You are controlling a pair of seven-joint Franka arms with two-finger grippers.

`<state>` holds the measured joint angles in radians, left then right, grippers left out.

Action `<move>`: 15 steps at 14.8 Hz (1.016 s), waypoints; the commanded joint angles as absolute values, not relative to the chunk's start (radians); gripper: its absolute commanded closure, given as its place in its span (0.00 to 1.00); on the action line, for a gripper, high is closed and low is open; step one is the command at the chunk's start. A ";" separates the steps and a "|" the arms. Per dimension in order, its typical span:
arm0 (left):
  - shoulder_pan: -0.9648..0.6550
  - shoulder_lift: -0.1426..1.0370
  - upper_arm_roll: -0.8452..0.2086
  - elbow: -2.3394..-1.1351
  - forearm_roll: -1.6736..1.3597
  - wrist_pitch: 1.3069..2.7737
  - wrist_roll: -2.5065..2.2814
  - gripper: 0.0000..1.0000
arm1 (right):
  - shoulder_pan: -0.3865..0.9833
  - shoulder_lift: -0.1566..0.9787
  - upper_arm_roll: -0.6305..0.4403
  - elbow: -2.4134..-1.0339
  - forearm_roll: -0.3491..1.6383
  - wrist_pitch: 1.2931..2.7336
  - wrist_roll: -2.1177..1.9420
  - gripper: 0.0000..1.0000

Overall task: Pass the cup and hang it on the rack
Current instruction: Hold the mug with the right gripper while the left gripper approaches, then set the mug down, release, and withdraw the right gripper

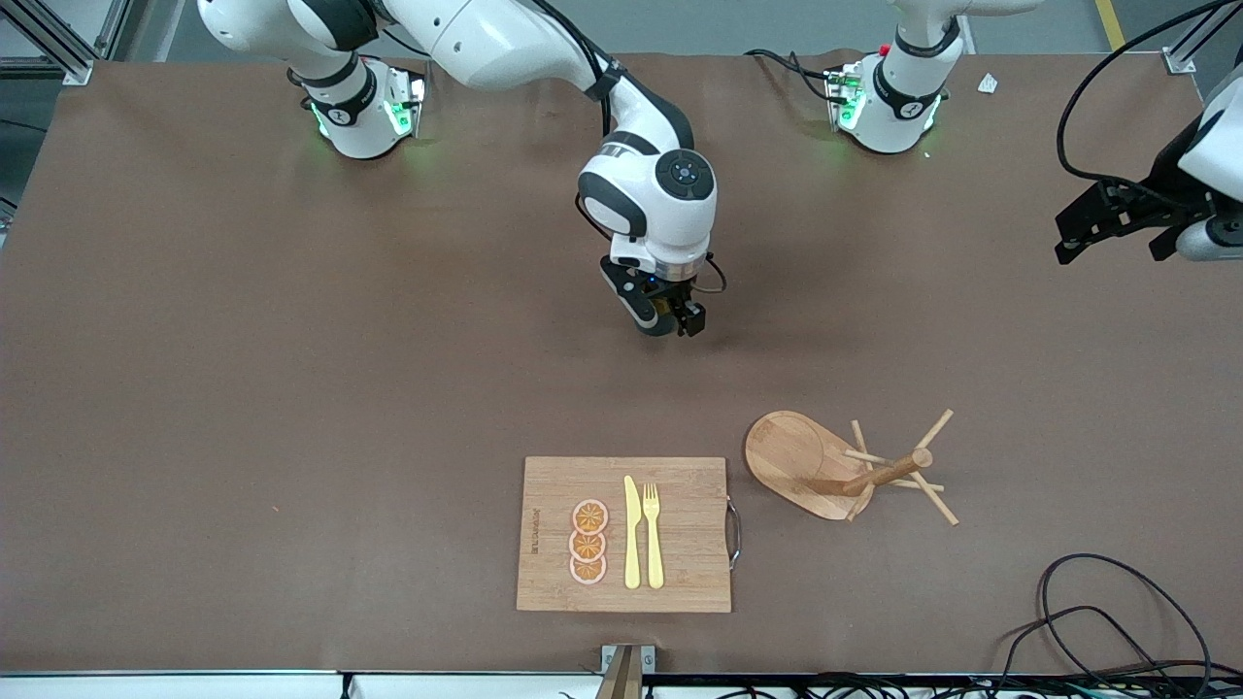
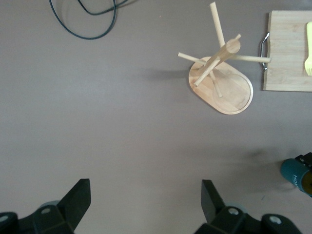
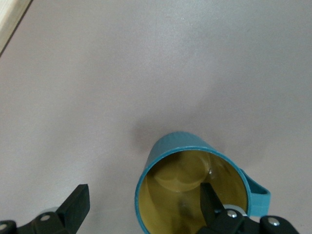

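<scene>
The teal cup (image 3: 195, 185) with its mustard-yellow inside stands upright on the brown table mat near the middle of the table. My right gripper (image 3: 144, 192) is open straight above it, one finger inside the cup and the other outside its wall. In the front view my right gripper (image 1: 670, 318) hides most of the cup. The left wrist view catches the cup (image 2: 295, 174) at its edge. The wooden rack (image 1: 806, 456) stands nearer the front camera, toward the left arm's end. My left gripper (image 1: 1112, 238) hangs open over that end of the table, holding nothing.
A wooden cutting board (image 1: 680, 534) with a metal handle lies beside the rack toward the right arm's end, bearing a yellow knife, a fork and orange slices. Black cables (image 1: 1097, 621) loop on the table corner nearest the camera at the left arm's end.
</scene>
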<state>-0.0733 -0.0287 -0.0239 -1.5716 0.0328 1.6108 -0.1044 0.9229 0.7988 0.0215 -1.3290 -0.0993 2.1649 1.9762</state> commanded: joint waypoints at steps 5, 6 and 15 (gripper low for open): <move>-0.113 0.021 -0.046 -1.559 0.035 1.551 -0.189 0.00 | 0.858 0.747 0.026 -1.278 -0.098 2.057 1.935 0.00; -0.124 0.025 -0.049 -1.563 0.034 1.542 -0.193 0.00 | 0.844 0.729 0.028 -1.278 -0.095 2.022 1.896 0.00; -0.173 0.046 -0.267 -1.565 0.046 1.496 -0.610 0.00 | 0.678 0.451 0.018 -1.295 -0.103 1.654 1.381 0.00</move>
<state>-0.1784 0.0380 -0.2371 -1.5737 0.0327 1.5082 -0.5663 0.7522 0.5622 0.0028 -1.2433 -0.0992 1.7034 1.5204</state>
